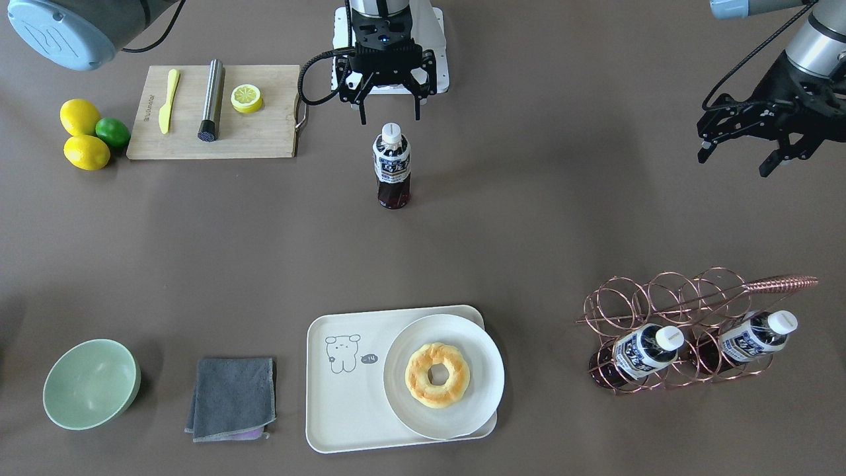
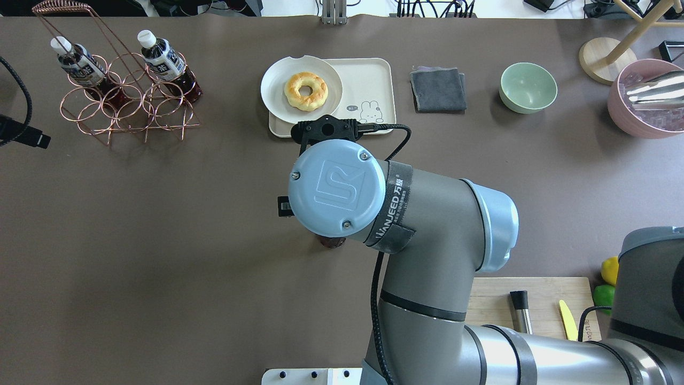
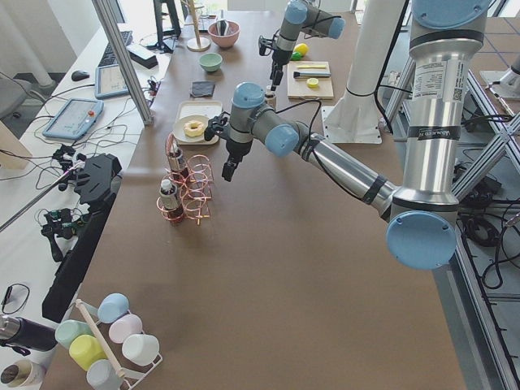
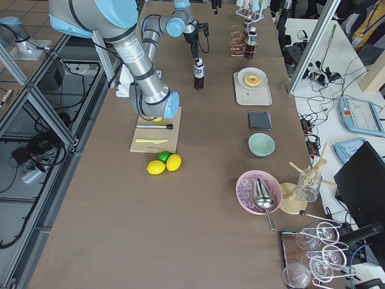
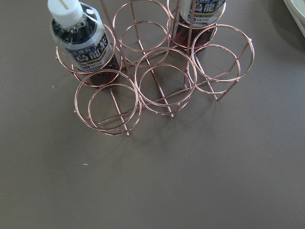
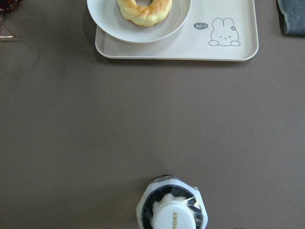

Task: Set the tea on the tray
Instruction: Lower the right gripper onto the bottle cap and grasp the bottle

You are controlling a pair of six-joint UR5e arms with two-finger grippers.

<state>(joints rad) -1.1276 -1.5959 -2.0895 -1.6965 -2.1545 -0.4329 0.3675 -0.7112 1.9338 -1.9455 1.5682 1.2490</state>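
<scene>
A tea bottle (image 1: 392, 165) stands upright on the brown table, apart from the tray; in the right wrist view its white cap (image 6: 172, 212) is at the bottom edge. My right gripper (image 1: 390, 112) is open, hovering just above and behind the cap without touching it. The cream tray (image 1: 344, 396) with a cartoon drawing lies at the far side, also in the right wrist view (image 6: 190, 47). Two more tea bottles (image 1: 644, 350) (image 1: 757, 334) stand in a copper wire rack (image 1: 667, 297). My left gripper (image 1: 735, 164) is open and empty, above the table near the rack.
A round white plate (image 1: 476, 396) with a donut (image 1: 437, 374) covers half the tray. A wooden cutting board (image 1: 264, 139) with knife, metal rod and lemon slice, lemons and a lime (image 1: 111, 131), a green bowl (image 1: 90, 383) and a grey cloth (image 1: 231, 396) sit around.
</scene>
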